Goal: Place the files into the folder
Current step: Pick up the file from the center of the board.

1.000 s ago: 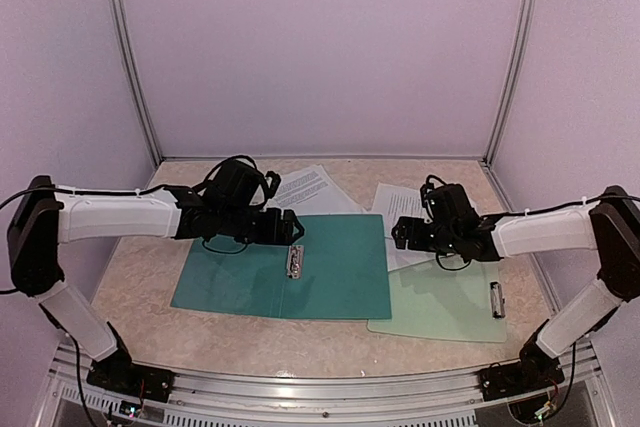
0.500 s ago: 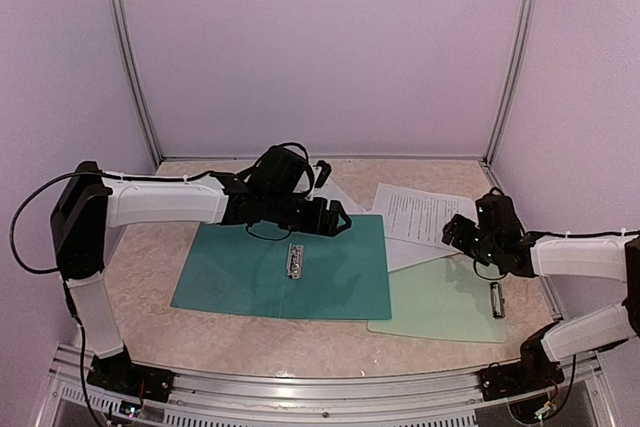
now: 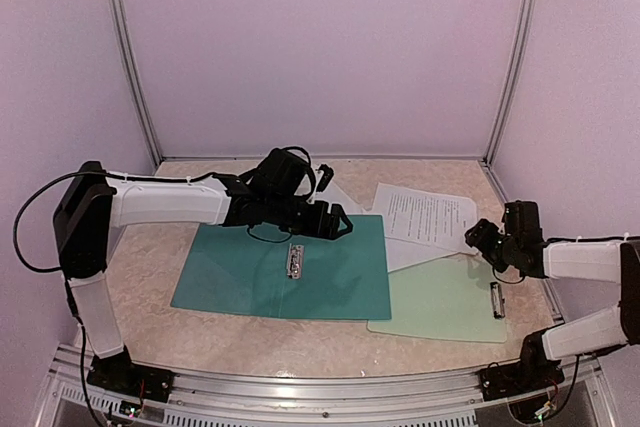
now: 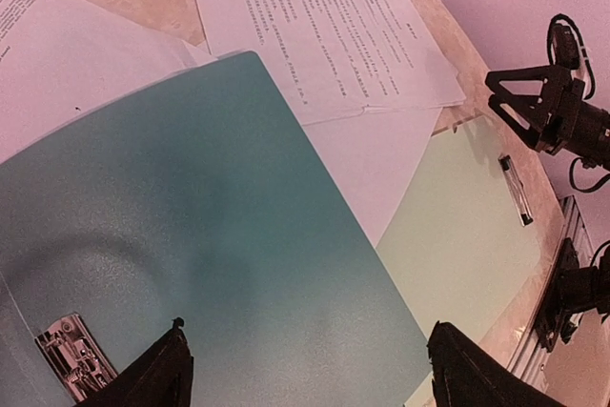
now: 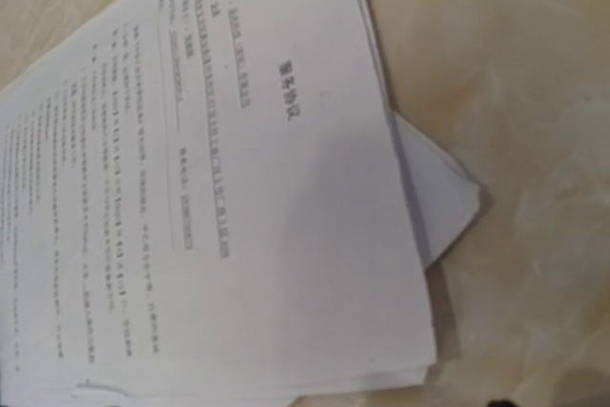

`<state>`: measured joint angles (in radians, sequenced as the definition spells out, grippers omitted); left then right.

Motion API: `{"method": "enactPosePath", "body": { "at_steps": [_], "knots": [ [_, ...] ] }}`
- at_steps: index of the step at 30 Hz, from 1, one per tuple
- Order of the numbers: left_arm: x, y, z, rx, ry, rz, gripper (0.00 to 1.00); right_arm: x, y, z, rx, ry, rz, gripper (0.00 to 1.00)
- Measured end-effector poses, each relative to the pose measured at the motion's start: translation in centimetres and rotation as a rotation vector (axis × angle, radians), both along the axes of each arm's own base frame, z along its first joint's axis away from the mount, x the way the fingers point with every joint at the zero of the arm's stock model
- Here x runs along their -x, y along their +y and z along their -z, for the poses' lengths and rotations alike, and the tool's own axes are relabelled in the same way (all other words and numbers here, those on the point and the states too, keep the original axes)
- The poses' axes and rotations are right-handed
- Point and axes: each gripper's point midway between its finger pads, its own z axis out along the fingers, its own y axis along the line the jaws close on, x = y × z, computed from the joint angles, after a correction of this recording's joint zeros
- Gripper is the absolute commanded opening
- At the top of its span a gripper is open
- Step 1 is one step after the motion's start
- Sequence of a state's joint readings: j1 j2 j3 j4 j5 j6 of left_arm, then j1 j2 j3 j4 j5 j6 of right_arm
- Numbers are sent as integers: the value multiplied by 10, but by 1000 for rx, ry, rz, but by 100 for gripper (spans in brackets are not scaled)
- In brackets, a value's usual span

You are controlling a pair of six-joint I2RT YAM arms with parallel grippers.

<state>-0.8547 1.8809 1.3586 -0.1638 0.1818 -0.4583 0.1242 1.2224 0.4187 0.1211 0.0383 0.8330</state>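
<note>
Overhead view of a marble-patterned bench [image 3: 150, 257] with two robot arms. The dark teal folder [image 3: 335, 282] lies open and flat at the centre, its metal clip [image 3: 295, 260] bare. The files [image 3: 430, 215], white printed sheets, lie loose just right of it at the far side, overlapping a pale green clipboard [image 3: 440, 307].

Within the last second the right pincer [image 3: 483, 240] pulled back rightward off the sheets; its jaws look parted and hold nothing. The left pincer [image 3: 338, 221] moved from above the clip to the folder's far edge, spread wide, empty (hovering, apparently). So the sheets are mostly uncovered but none is in the folder yet
</note>
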Motion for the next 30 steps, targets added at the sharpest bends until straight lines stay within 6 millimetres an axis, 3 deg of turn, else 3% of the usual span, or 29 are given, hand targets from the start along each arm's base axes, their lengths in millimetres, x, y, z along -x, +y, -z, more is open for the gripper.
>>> {"method": "enactPosePath", "body": {
  "at_steps": [12, 30],
  "knots": [
    [1, -1, 0, 2, 2, 6, 82, -1, -5, 27, -102, 38, -6, 72],
    [2, -2, 0, 2, 3, 8, 81, -21, -5, 32, -223, -27, -1, 63]
  ]
}}
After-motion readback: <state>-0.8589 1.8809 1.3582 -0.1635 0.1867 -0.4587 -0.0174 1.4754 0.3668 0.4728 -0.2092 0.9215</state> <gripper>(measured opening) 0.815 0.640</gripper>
